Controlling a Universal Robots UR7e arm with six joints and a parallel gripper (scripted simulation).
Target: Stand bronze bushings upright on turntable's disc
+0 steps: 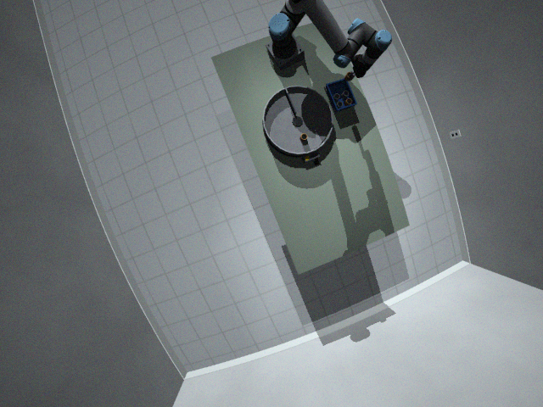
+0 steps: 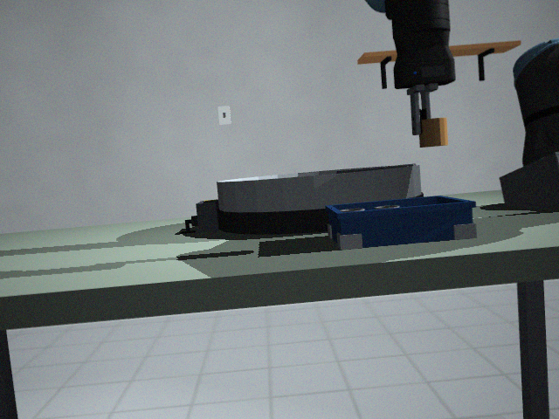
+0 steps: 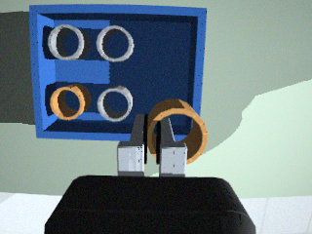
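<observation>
My gripper (image 1: 352, 75) (image 2: 421, 126) (image 3: 151, 129) is shut on the wall of a bronze bushing (image 1: 348, 75) (image 2: 434, 133) (image 3: 200, 138), one finger inside its bore, and holds it above the edge of the blue crate (image 1: 337, 88) (image 2: 396, 227) (image 3: 117, 10). Another bronze bushing (image 1: 348, 101) (image 3: 84, 97) stands in a crate corner. Three steel bushings, such as the one beside it (image 3: 129, 103), also stand there. One bronze bushing (image 1: 304, 137) stands upright on the turntable's disc (image 1: 280, 131), clear of the hub (image 1: 297, 121). In the exterior view the turntable's wall hides the disc.
A raised wall (image 1: 264, 125) (image 2: 271, 194) surrounds the disc. A thin dark bar (image 1: 290, 103) reaches from the wall to the hub. The turntable stands close beside the crate. A small dark fitting (image 1: 316, 161) (image 2: 206, 216) projects from its outer side. A wooden shelf (image 2: 489, 48) is on the wall behind.
</observation>
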